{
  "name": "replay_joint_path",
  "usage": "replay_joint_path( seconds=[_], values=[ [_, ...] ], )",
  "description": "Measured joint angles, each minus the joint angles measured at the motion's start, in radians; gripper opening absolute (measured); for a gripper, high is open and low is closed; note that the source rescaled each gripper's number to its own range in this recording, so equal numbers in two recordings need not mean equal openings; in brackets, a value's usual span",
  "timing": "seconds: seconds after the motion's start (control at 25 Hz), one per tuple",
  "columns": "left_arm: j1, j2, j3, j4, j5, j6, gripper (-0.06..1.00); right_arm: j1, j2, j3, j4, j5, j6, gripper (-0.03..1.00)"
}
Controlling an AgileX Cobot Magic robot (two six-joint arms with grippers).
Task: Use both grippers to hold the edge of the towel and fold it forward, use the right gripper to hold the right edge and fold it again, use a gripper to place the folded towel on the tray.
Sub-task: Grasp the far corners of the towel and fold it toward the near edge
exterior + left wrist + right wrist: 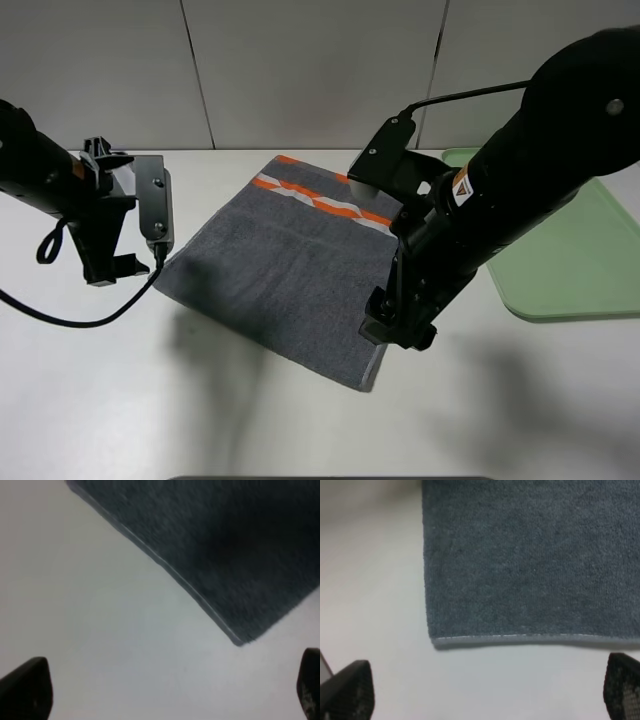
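The dark grey towel (290, 270) lies flat on the white table, its orange-and-white band at the far end. My left gripper (108, 270) hovers just left of the towel's left corner. In the left wrist view that gripper (167, 695) is open, fingertips (27, 690) wide apart over bare table, and a towel corner (237, 639) lies ahead. My right gripper (398, 325) hangs above the towel's near right part. It (485, 690) is open too, nothing between its fingers, with the towel's hemmed edge (520, 638) just beyond them. The pale green tray (590, 260) sits at the right.
A loose black cable (60, 318) loops from the left arm down onto the table. The bulky right arm (520, 170) hides part of the tray and the towel's right side. White table surface (200, 400) spreads in front of the towel.
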Motion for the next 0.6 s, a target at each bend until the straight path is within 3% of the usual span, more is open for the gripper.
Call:
replay_joint_path(
  seconds=[0.36,0.6],
  values=[
    [0.000,0.001,0.000,0.000,0.020,-0.005,1.00,0.003,0.021,-0.002,0.061,-0.009,-0.066,1.00],
    [0.000,0.036,0.000,0.000,0.068,0.020,1.00,0.120,0.128,-0.003,-0.050,-0.032,0.032,1.00]
  ],
)
